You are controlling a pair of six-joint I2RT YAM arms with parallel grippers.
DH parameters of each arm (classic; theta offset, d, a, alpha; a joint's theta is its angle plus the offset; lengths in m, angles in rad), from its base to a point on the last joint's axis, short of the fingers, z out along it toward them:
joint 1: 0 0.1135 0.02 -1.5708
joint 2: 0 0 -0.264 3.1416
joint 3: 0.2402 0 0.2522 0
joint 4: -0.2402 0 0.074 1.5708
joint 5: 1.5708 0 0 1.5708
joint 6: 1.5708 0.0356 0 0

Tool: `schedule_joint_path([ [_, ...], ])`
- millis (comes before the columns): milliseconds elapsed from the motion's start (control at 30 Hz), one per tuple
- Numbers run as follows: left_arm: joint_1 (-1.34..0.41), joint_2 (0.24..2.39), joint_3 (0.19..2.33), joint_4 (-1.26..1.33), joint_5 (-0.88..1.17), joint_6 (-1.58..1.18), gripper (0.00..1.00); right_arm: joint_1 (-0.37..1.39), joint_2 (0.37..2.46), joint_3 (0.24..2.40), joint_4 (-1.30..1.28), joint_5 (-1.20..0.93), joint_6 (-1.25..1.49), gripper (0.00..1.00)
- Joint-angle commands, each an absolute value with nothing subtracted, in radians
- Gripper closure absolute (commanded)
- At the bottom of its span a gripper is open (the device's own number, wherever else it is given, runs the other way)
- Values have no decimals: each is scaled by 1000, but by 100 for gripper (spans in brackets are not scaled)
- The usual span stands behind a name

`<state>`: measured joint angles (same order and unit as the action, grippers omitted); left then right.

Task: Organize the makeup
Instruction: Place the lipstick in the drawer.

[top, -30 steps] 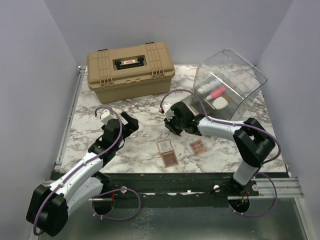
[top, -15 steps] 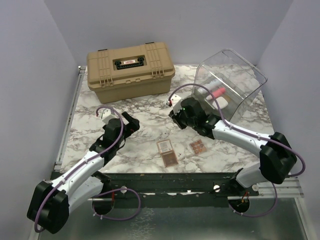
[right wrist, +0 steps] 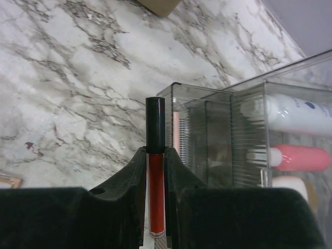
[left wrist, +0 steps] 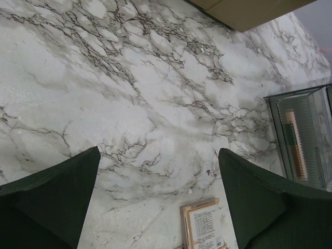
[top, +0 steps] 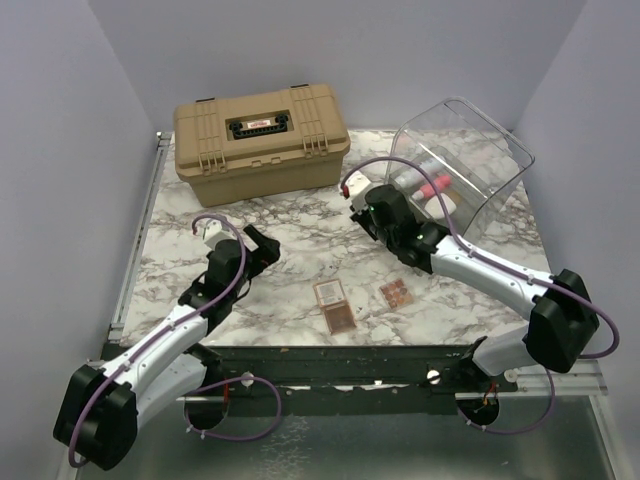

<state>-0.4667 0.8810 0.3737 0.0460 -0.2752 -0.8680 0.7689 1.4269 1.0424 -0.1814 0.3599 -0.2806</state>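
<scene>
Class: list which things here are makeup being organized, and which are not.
Makeup: red lip gloss, white tube, pink tube, white oval piece, eyeshadow palettes.
Not makeup: clear bin holding the tubes, tan case.

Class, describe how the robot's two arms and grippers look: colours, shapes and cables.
The left arm and right arm each have white link shells between bulky black joints, with a purple cable looping alongside. The left gripper and right gripper have dark, wedge-shaped fingers.
</scene>
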Motion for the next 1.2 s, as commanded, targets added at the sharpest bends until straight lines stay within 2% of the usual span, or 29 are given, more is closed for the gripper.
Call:
schedule_joint_path([
  [0, -463, 897, 382, 80, -228, -863, 2, 742, 1445, 1069, -218, 495, -348, 86],
  [333, -462, 957, 413, 125, -148, -845, 2, 656, 1460, 1005, -211, 496, -355, 84],
  [967, -462, 1033, 427, 198, -53, -854, 2, 617, 1507, 921, -172, 489, -291, 80],
  [1167, -463, 1121, 469, 251, 90, -831, 2, 617, 1506, 922, -184, 470, -273, 78],
])
